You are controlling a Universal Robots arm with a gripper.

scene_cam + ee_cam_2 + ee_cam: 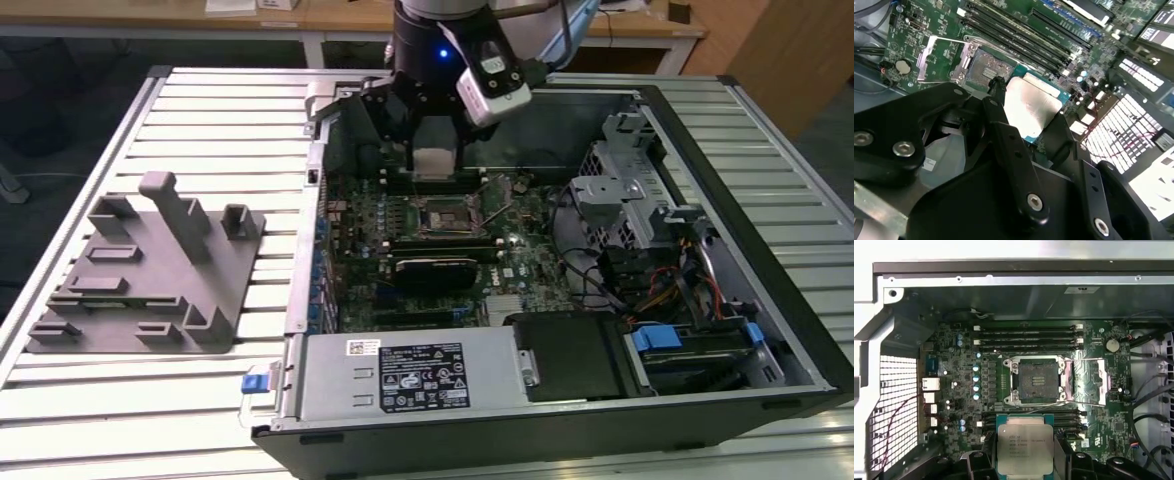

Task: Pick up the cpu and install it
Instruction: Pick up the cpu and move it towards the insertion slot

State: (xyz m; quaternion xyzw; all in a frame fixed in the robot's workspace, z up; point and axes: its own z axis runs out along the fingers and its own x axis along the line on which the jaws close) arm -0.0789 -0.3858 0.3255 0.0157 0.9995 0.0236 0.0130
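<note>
We've got the gripper (pixel 434 165) in the upper middle of the exterior view, hanging over the far end of the open computer case (pixel 747 150). It's held wide on the cpu (pixel 434 157), and the chip shows as a pale patch between the black fingers.

In the first wrist view the cpu (pixel 1025 450) faces the camera with its silver lid, a greenish rim peeking out. Fingers (pixel 1061 455) press on two opposite edges, so that's a firm side pinch. The chip is off the board, held in the air above the motherboard (pixel 954 390).

The socket (pixel 1036 380) lies open and bare, with its metal load plate (pixel 1094 382) flipped out to one side. The cpu is near the socket but not in it, and a pair of memory slots (pixel 1074 416) runs between the two.

In the second wrist view the cpu (pixel 1031 105) shines between the fingers (pixel 999 100), with the socket (pixel 986 67) just past one corner of the chip.

Out on the slatted table (pixel 200 110), at the exterior view's left, sits a grey fixture (pixel 147 270), well apart from the case. The power supply (pixel 407 375) lies at the lower middle of that frame.
</note>
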